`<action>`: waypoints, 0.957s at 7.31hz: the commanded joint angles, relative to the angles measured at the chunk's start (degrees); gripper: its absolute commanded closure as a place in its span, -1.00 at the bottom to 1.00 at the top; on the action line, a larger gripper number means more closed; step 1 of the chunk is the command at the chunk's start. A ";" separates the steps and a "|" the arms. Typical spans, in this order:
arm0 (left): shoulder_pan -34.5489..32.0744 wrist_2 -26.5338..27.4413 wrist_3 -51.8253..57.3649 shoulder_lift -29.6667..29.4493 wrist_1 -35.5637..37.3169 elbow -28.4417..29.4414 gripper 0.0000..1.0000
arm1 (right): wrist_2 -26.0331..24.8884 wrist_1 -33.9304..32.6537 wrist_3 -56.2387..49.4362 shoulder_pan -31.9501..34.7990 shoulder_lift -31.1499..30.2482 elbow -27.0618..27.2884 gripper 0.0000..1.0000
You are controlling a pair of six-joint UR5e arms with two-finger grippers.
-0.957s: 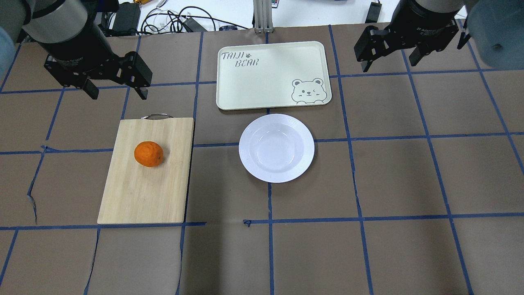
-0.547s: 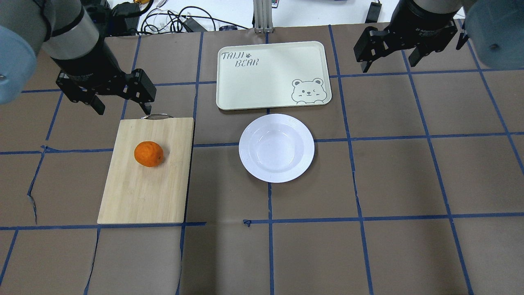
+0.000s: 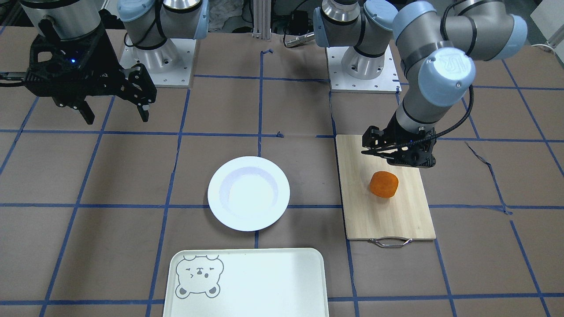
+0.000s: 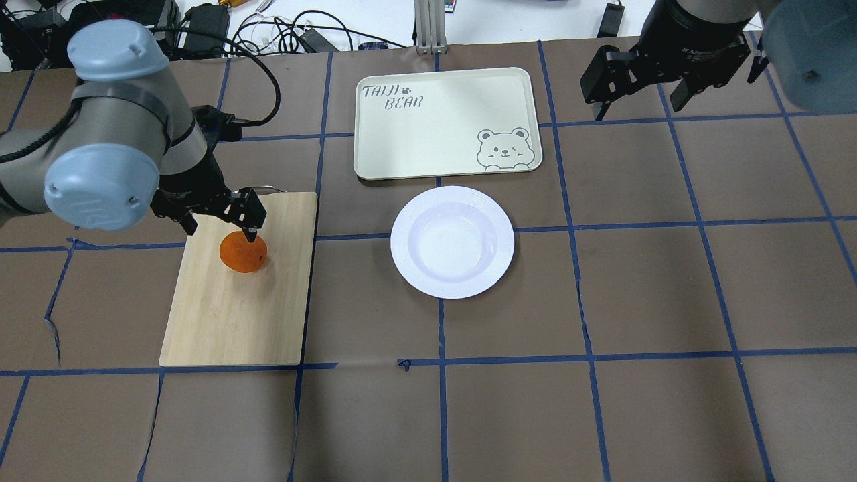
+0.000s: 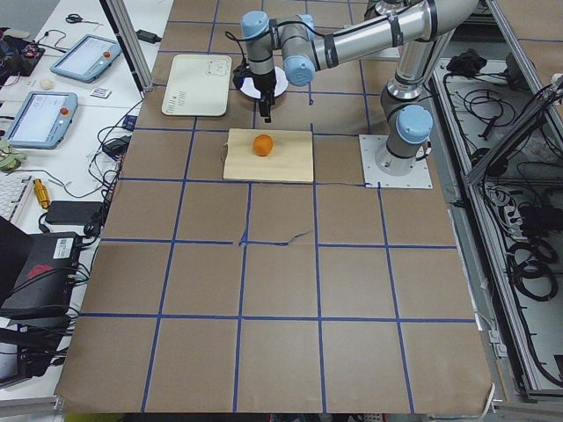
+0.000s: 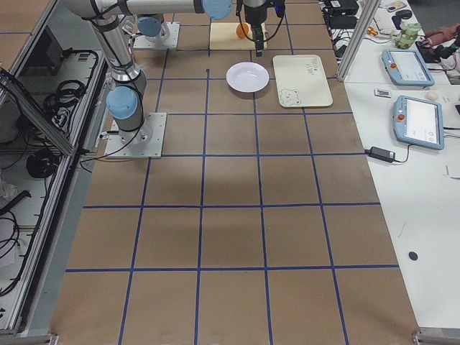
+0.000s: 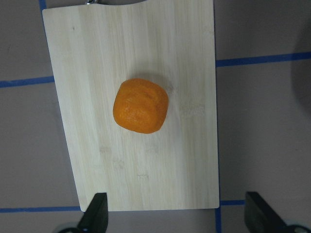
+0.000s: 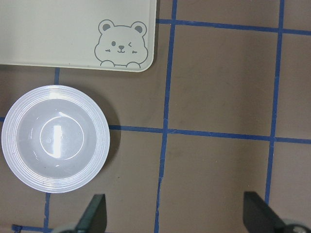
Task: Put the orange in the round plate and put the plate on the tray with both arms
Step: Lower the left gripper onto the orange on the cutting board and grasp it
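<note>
The orange (image 4: 243,253) lies on a bamboo board at the table's left; it also shows in the front view (image 3: 384,184) and mid-frame in the left wrist view (image 7: 141,106). My left gripper (image 4: 221,231) hangs open just above and behind it, one black fingertip (image 4: 253,234) over the fruit's top edge, nothing held. The round plate (image 4: 400,242) sits empty at centre, rim (image 3: 214,193) bare. The tray (image 4: 442,134) lies just beyond it, empty. My right gripper (image 4: 636,104) hovers open, high at the far right, beside the tray. The right wrist view shows the plate (image 8: 9,141) and tray (image 8: 58,29).
The bamboo cutting board (image 4: 227,314) has a metal handle (image 4: 258,190) at its far end. Cables and a metal post (image 4: 428,27) lie beyond the table's far edge. Both arm bases (image 3: 361,66) stand at the robot's side of the table.
My left arm has swung in and come down from the back left to just over the orange, still open. The right gripper has hardly moved. Orange, plate and tray lie unmoved.
</note>
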 commanded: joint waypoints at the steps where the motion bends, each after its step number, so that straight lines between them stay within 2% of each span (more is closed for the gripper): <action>1: 0.50 1.74 0.90 -5.92 4.85 -2.41 -1.00 | -0.05 -0.10 0.00 -0.02 -0.07 0.03 -1.00; 3: 0.42 1.83 1.16 -10.50 6.59 -1.79 -0.94 | -0.05 0.08 0.00 -0.11 -0.07 0.03 -1.00; 5: 0.42 1.83 1.69 -11.40 7.40 -1.44 -0.59 | -0.05 -0.10 0.00 -0.11 -0.07 0.03 -1.00; 6: 0.50 1.83 1.69 -11.40 7.49 -1.35 -0.21 | -0.05 -0.01 0.00 -0.11 -0.07 0.03 -1.00; 7: 0.42 1.66 1.69 -11.40 7.57 -1.26 0.46 | -0.05 -0.01 0.00 -0.20 -0.07 0.03 -1.00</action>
